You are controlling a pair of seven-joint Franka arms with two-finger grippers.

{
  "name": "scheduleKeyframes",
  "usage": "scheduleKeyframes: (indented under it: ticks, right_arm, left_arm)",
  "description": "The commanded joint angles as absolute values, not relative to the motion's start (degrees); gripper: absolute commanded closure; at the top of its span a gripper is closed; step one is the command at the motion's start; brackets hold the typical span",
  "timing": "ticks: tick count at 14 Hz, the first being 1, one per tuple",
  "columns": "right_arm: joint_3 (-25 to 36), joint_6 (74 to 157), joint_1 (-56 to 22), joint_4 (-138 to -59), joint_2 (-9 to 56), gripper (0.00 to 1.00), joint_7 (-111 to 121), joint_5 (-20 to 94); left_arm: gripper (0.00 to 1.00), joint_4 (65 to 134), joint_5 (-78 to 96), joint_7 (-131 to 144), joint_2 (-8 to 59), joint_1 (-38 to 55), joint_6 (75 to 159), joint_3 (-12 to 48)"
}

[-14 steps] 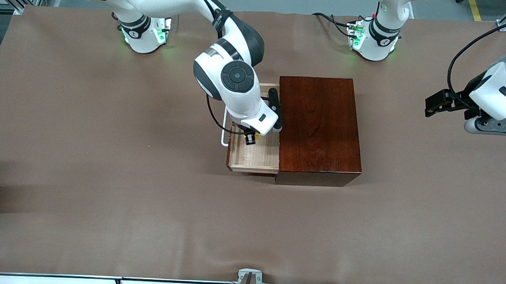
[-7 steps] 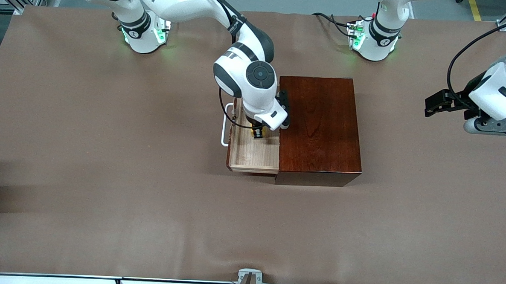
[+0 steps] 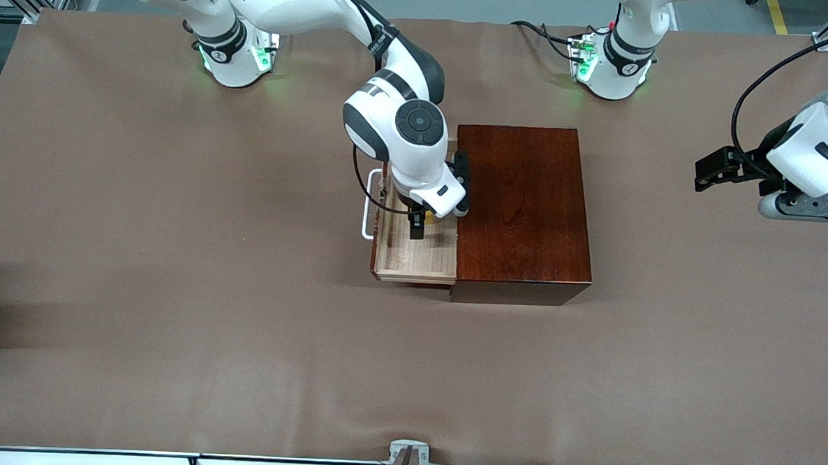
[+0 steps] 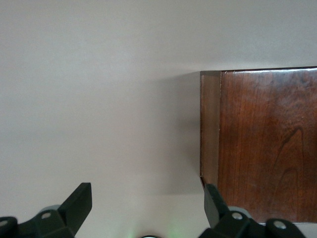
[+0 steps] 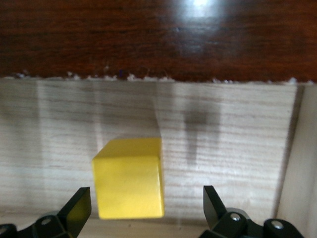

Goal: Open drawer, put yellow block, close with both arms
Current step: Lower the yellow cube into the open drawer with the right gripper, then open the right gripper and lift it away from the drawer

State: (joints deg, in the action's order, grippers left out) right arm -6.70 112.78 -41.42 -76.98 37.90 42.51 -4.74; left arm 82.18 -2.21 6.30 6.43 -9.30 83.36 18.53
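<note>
A brown-covered table (image 3: pixel 174 285) held a glossy dark reddish-brown wooden box (image 3: pixel 520 209); its pale light-wood drawer (image 3: pixel 413 257) with a white U-shaped bar handle (image 3: pixel 369 204) stood pulled out toward the right arm's end; the small bright yellow cube (image 5: pixel 130 177) lay on the drawer floor, about midway between the box's edge and the drawer's front; the right arm's black two-finger gripper (image 5: pixel 143 208) hovered just above it, fingers spread wide and clear of the cube's sides; the left arm's gripper (image 4: pixel 146 206) waited over the bare table at its own end, fingers also spread apart.
</note>
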Motion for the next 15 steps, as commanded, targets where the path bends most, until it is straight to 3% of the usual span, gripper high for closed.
scheduleKeyframes:
  ticks: [1,4,9,15]
  right_arm:
    - [-7.12,108.20,-40.43,-76.20,34.81,0.00,39.30,-5.10]
    - [-7.03,105.39,-38.07,-76.20,31.92,0.00,34.47,-5.10]
    - [-7.03,103.97,-26.83,-76.38,28.13,0.00,30.85,-3.69]
    - [-6.77,104.77,-12.24,-76.38,26.89,0.00,26.37,-4.22]
  left_arm:
    - [0.00,82.79,-1.23,6.06,5.98,-9.67,83.85,18.81]
    - [0.00,82.71,-1.14,6.33,5.89,-9.49,83.76,18.98]
    - [0.00,82.62,-0.79,5.36,6.06,-8.62,83.76,19.51]
    - [0.00,82.62,-0.88,6.50,8.26,-1.42,83.76,26.18]
